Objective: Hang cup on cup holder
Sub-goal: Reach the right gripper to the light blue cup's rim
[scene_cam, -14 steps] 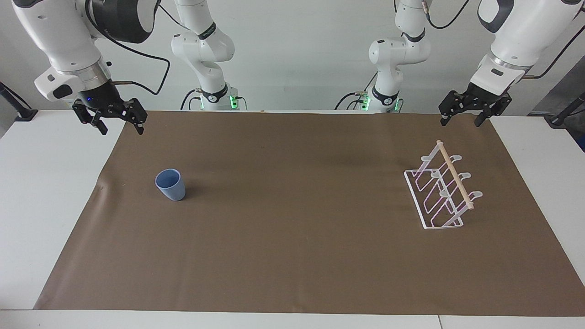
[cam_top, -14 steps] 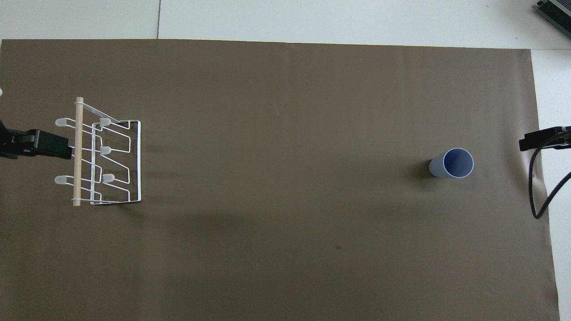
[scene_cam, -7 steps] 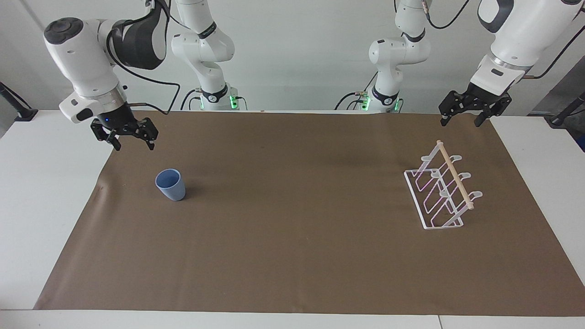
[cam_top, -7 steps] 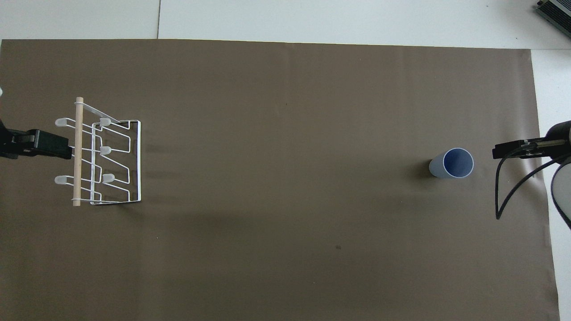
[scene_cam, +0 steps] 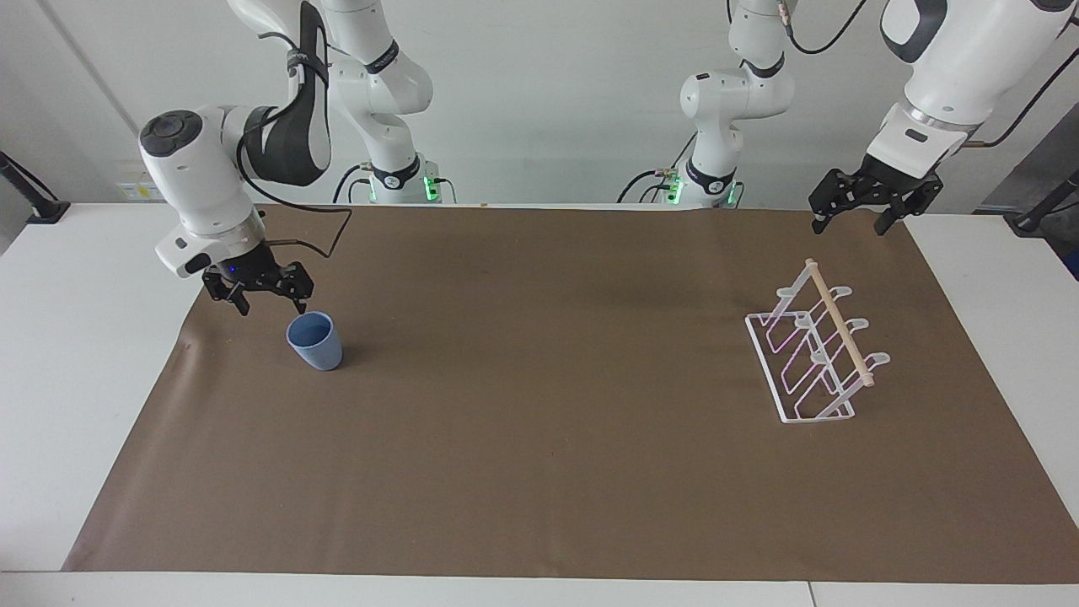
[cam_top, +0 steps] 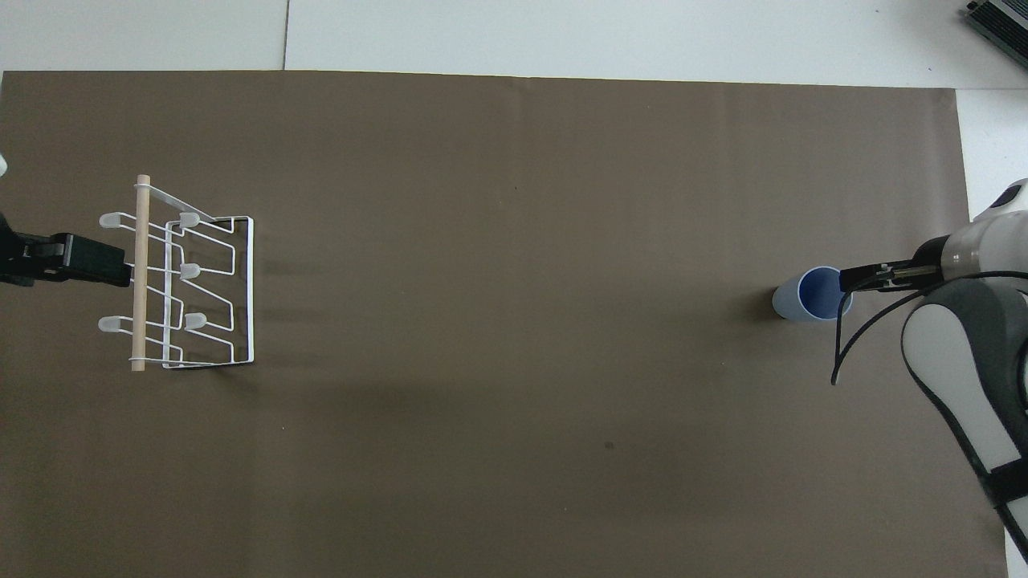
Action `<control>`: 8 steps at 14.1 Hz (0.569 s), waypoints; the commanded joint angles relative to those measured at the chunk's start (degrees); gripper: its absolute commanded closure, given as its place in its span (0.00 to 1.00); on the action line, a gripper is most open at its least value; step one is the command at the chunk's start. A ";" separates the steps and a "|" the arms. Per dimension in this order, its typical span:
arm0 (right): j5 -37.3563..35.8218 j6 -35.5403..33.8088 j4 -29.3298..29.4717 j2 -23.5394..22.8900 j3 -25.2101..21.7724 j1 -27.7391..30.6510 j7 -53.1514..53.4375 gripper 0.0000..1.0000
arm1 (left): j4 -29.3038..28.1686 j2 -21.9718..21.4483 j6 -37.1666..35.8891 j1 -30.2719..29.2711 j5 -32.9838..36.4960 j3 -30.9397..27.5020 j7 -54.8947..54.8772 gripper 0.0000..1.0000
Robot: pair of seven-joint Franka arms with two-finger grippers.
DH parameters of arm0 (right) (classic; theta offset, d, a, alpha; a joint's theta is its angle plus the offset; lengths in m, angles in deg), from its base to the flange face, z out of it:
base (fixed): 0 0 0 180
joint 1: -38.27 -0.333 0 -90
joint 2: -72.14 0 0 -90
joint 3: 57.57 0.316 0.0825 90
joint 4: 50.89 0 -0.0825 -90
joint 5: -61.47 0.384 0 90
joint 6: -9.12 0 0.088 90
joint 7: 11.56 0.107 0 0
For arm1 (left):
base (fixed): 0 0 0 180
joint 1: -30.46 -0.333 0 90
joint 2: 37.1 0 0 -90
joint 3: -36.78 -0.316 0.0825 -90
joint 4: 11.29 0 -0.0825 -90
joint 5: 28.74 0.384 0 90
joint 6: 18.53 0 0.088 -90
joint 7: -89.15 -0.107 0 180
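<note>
The light-blue cup stands upright on the brown mat toward the right arm's end; it also shows in the overhead view. My right gripper is open and hangs in the air above the cup's rim, not touching it; in the overhead view its tip overlaps the rim. The white wire cup holder with its wooden dowel stands toward the left arm's end, and shows in the overhead view. My left gripper is open and waits in the air above the mat's edge, close to the holder.
The brown mat covers most of the white table. A black cable loops from the right wrist beside the cup. A grey device lies at the table's corner farthest from the robots.
My right gripper has come down toward the cup's rim. The left arm, cup and holder have not moved.
</note>
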 commanded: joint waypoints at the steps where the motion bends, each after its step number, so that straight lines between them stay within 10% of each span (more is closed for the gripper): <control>1: 0.91 4.56 -3.52 -0.10 -0.30 -0.06 -0.53 0.00 | -1.22 -0.69 1.42 -0.04 -0.61 -0.33 0.38 0.00; 8: 0.91 10.91 -8.01 -0.37 -0.30 -0.06 -0.97 0.00 | -1.49 -0.78 1.51 -0.04 -0.61 -0.33 0.65 0.00</control>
